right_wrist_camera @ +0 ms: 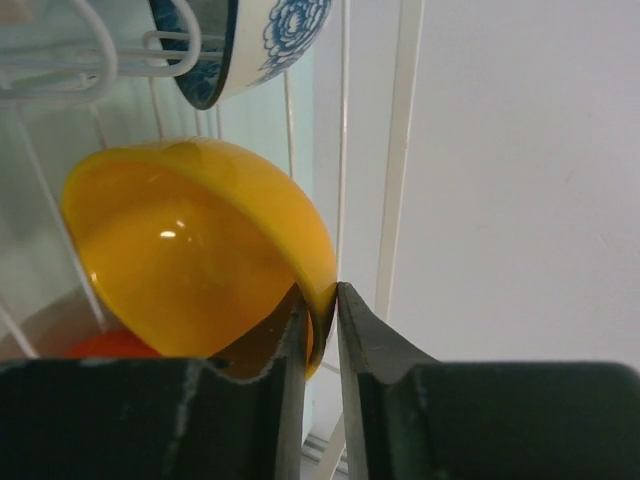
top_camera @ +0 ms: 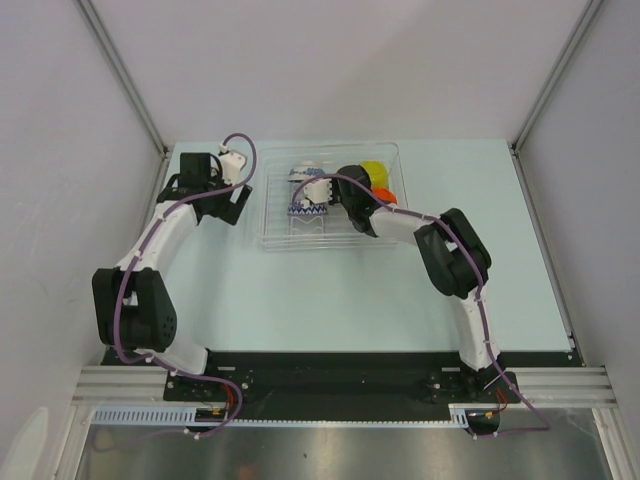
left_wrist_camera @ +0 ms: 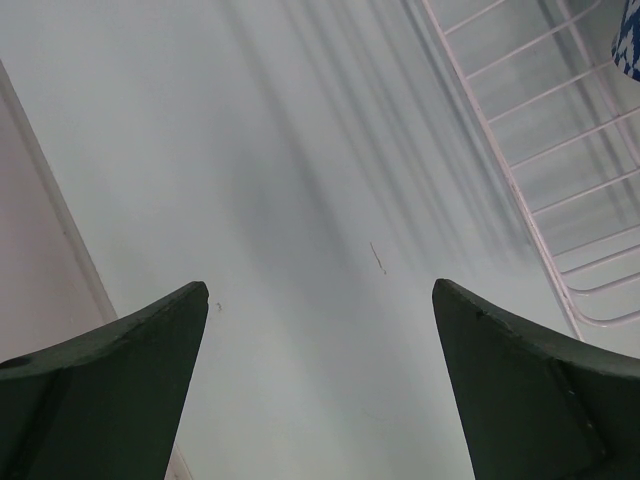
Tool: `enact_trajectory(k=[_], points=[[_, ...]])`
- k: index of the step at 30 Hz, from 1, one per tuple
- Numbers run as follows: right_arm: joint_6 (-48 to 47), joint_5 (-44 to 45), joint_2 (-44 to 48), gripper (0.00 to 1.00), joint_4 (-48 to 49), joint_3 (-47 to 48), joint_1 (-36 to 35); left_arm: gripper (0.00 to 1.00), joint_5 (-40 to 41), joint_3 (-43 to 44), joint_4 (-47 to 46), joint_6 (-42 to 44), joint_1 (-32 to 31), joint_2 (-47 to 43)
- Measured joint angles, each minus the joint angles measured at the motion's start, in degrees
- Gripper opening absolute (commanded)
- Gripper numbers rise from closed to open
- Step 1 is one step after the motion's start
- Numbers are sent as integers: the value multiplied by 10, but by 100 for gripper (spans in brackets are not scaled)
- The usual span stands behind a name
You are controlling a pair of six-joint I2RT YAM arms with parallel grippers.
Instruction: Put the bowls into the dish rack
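Observation:
The clear dish rack (top_camera: 275,236) lies at the back middle of the table. In it stand two white bowls with blue patterns (top_camera: 303,175) (top_camera: 308,208), a yellow bowl (top_camera: 375,171) and an orange-red bowl (top_camera: 386,195). My right gripper (right_wrist_camera: 322,295) reaches into the rack's right side. Its jaws pinch the rim of the yellow bowl (right_wrist_camera: 190,260), one finger inside and one outside, and the bowl stands on edge. An orange bowl (right_wrist_camera: 110,345) peeks out below it and a blue-patterned bowl (right_wrist_camera: 270,40) stands beyond. My left gripper (left_wrist_camera: 320,290) hangs open over bare table left of the rack (left_wrist_camera: 530,200).
White booth walls enclose the table on three sides, with metal posts at the back corners. The rack's thin wire prongs (right_wrist_camera: 400,150) stand close around the right fingers. A blue-patterned bowl's edge (left_wrist_camera: 628,45) shows at the top right of the left wrist view.

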State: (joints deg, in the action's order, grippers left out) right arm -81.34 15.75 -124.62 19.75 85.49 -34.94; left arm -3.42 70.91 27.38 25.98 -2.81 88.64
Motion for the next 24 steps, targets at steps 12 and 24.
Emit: enact_trajectory(k=[12, 24], points=[[32, -29, 26, 41, -132, 22, -5, 100, 0, 0, 0, 0, 0, 0], [78, -75, 30, 48, -336, 110, -6, 100, 0, 0, 0, 0, 0, 0]])
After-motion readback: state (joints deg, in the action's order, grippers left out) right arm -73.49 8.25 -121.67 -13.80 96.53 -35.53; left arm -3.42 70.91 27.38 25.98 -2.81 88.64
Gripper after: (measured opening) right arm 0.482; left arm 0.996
